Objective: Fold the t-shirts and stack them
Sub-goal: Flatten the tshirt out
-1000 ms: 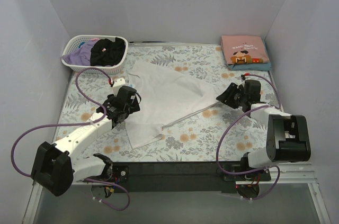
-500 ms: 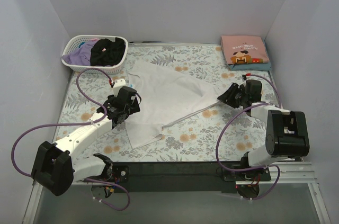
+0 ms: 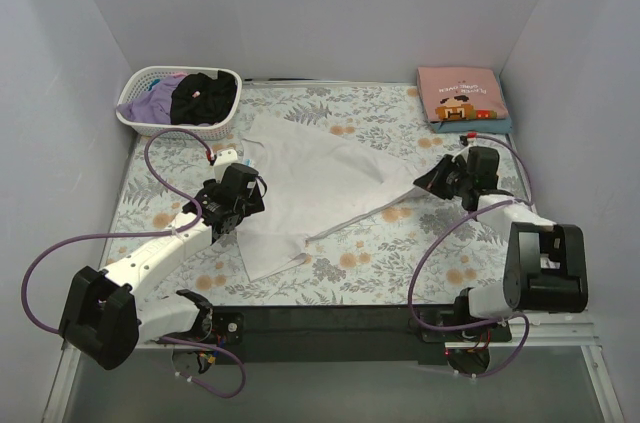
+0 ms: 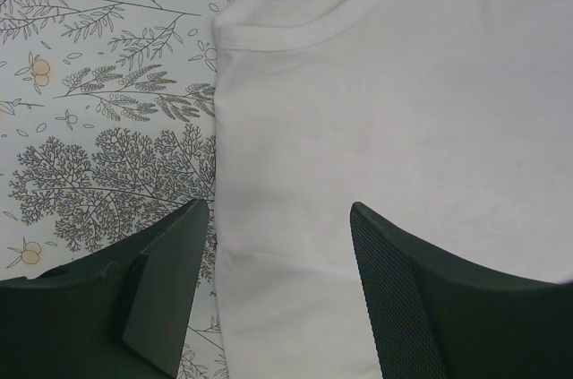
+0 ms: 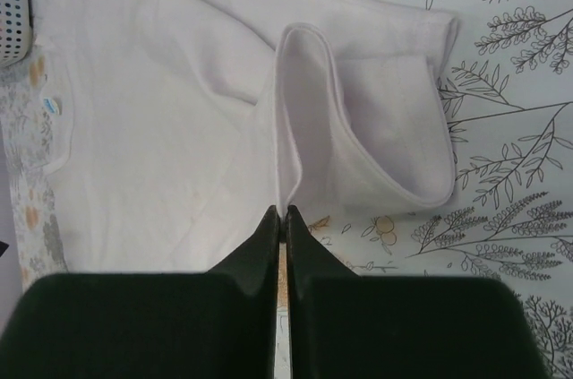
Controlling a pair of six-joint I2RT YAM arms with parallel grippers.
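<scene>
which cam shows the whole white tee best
Top external: the whole white t-shirt lies spread on the floral cloth. Left wrist shows its collar and part of its body under the open left gripper; right wrist shows the bottom hem pinched by the right gripper.

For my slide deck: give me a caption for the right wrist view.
Right pincer pinches a raised hem fold of the white t-shirt on the floral tablecloth.

right gripper (image 5: 282, 213) pinches the white t-shirt (image 5: 161, 128) bottom hem over floral cloth (image 5: 506, 128)
</scene>
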